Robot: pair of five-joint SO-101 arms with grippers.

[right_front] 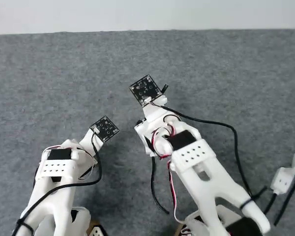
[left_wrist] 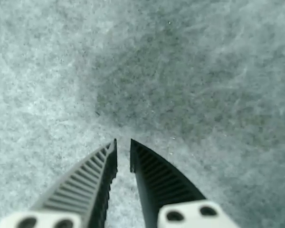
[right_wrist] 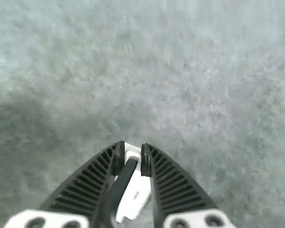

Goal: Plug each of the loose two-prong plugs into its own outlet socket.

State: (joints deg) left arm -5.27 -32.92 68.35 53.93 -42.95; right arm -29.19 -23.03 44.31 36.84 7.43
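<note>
My right hand (right_wrist: 131, 149) is closed on a white plug (right_wrist: 138, 195). The plug sits between the two fingers, and its long axis runs along them, from the tips back toward the palm. A black cord (right_wrist: 119, 184) lies with it in the same direction. I cannot tell which way the prongs point.

My left hand (left_wrist: 123, 142) is closed almost fully, with only a thin gap between the fingers, and it holds nothing. Under and ahead of both hands there is only the grey felt of the counter (right_front: 236, 64).

In the high view, two small white connector pieces (right_front: 284, 179) on black cords lie well apart from the right hand, behind it and on its outer side, away from the left arm (right_front: 59, 167). I cannot tell whether they are plugs or sockets. The right arm (right_front: 196, 157) is the nearer one to them.

I judge that the coming move depends on turning the held plug so its prongs face a socket. A black cable (right_front: 231, 129) loops beside the right arm and could catch if I swing to that side.
</note>
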